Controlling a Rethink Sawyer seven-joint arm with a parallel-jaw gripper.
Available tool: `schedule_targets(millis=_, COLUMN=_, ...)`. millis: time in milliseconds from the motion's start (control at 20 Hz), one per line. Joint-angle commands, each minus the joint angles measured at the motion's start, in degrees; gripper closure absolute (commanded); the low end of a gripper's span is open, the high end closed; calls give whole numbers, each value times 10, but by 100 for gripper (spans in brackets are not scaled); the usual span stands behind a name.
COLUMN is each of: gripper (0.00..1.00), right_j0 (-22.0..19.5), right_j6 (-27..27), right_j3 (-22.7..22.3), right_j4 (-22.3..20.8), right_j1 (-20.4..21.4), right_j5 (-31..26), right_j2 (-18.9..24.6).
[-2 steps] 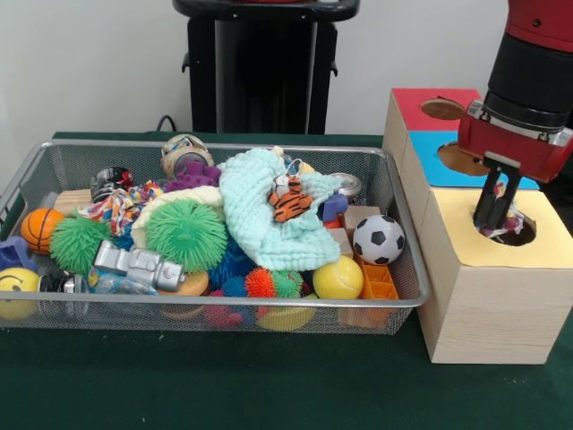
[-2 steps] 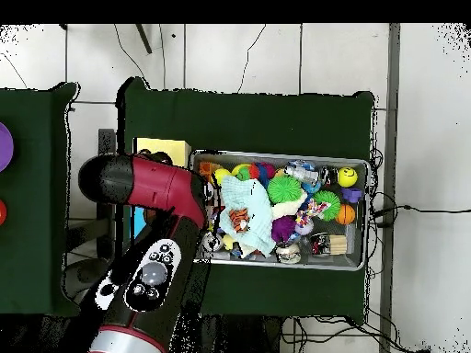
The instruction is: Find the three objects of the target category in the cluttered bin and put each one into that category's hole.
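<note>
Front view: arm posed over the sorting box (image 1: pixel 488 296).
Gripper (image 1: pixel 499 220) lowered vertically into the yellow hole (image 1: pixel 517 231); jaws closed on something small.

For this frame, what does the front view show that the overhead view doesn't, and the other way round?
Front view only: the claw lowered at the hole in the yellow section of the wooden box, with something small between its fingers, plus the blue and red sections behind. Overhead only: the arm's full sweep, which covers most of that box, and the tiled floor. Both: the mesh bin with the mint cloth and green spiky ball.
</note>
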State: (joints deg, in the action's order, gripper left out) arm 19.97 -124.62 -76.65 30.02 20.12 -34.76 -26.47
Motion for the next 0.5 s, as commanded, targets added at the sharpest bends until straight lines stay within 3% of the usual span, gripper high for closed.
schedule_targets(millis=50, gripper=100, right_j0=-17, right_j6=-95, right_j3=-72, right_j4=20, right_j1=7, right_j5=-28, right_j2=98)
schedule_targets(millis=500, gripper=100, right_j0=-46, right_j6=-76, right_j3=-98, right_j4=30, right_j1=9, right_j5=47, right_j2=150)
